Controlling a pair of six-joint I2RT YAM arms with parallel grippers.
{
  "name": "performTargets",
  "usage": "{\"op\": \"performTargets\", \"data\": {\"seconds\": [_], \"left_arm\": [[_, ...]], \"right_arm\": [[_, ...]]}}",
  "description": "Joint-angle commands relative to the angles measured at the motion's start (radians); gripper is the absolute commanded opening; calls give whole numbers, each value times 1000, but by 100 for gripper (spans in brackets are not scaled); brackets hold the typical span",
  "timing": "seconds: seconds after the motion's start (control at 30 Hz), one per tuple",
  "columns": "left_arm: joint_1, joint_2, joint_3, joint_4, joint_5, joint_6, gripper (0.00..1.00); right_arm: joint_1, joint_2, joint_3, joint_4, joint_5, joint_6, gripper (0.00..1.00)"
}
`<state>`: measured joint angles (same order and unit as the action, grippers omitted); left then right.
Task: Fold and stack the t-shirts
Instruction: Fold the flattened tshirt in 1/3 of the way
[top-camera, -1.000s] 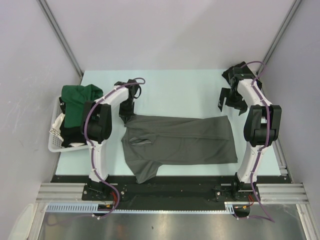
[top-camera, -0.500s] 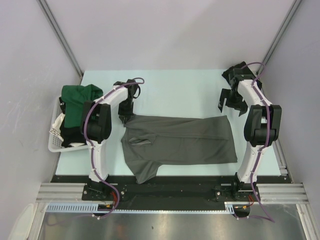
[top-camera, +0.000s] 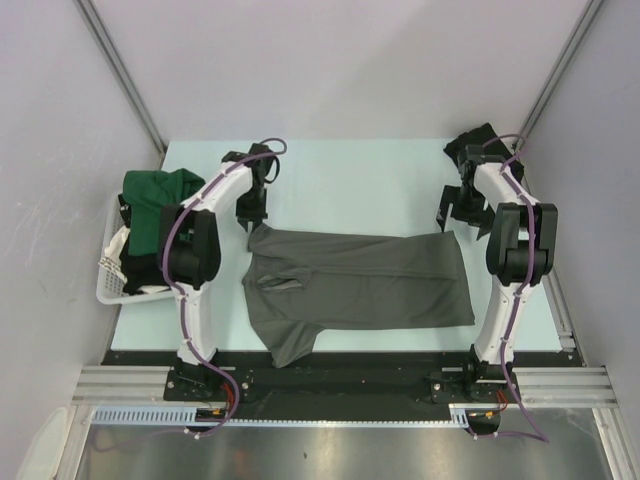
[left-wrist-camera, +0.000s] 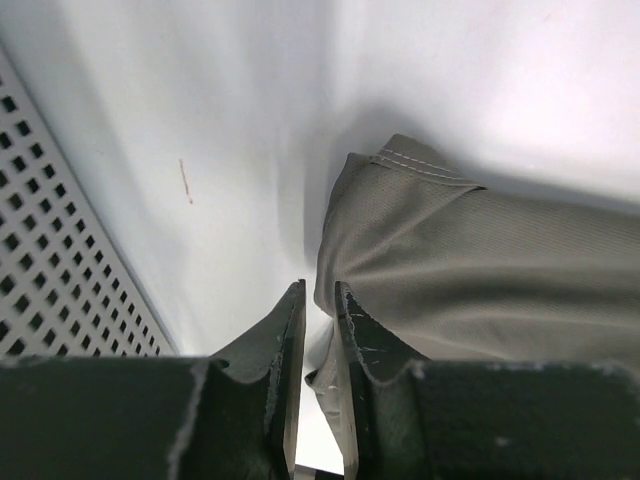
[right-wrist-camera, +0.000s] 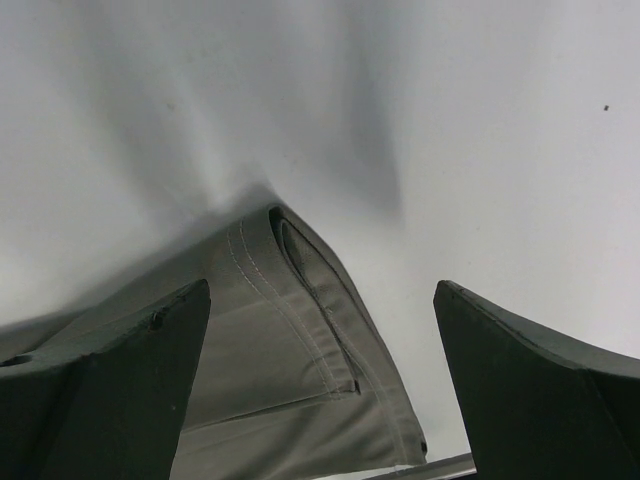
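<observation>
Early yet: grey shirt (top-camera: 360, 285) lies part-folded right of the basket (top-camera: 108, 288), green shirt (top-camera: 150, 205) heaped in it unfolded; left gripper (top-camera: 250, 213) barely parted, right gripper (top-camera: 453, 205) wide, both empty, nothing stacked.

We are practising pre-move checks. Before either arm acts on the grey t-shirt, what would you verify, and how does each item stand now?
1. Cloth out of the left gripper: ok, jaws slightly apart, nothing between them.
2. Opening of the right gripper: ok, jaws wide, above the shirt's far right corner.
3. Whole grey t-shirt on the table: not ok, its near left flap overhangs the near edge.
4. Spare green shirt out of the way: ok, in the basket.
</observation>
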<state>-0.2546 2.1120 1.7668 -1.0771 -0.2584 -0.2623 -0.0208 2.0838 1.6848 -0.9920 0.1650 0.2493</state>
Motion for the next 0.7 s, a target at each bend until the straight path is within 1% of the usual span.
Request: {"op": "performTargets", "data": {"seconds": [0.0,0.07,0.17,0.2,0.3,0.47,0.67], "left_arm": [[6,-72,72,-20,13,-5,22],[8,-69,85,-26,15,-5,22],[5,-63,94,-30,19,-3,22],[5,-61,97,-32,19,-3,22],[3,-60,99,-35,19,0,22],[3,-64,102,-43,16,5,22],[-5,-58,100,-23,28,6,22]], "right_arm": [[2,5,-5,24,-27,-4,97],[4,10,-10,29,-35,-4,91],[2,19,-8,33,-47,-10,65],[2,22,-8,32,-50,-12,53],[2,35,-10,27,-50,-12,45],[-1,41,-34,33,-50,-10,39],[-2,71,-39,42,-62,-11,24]]}}
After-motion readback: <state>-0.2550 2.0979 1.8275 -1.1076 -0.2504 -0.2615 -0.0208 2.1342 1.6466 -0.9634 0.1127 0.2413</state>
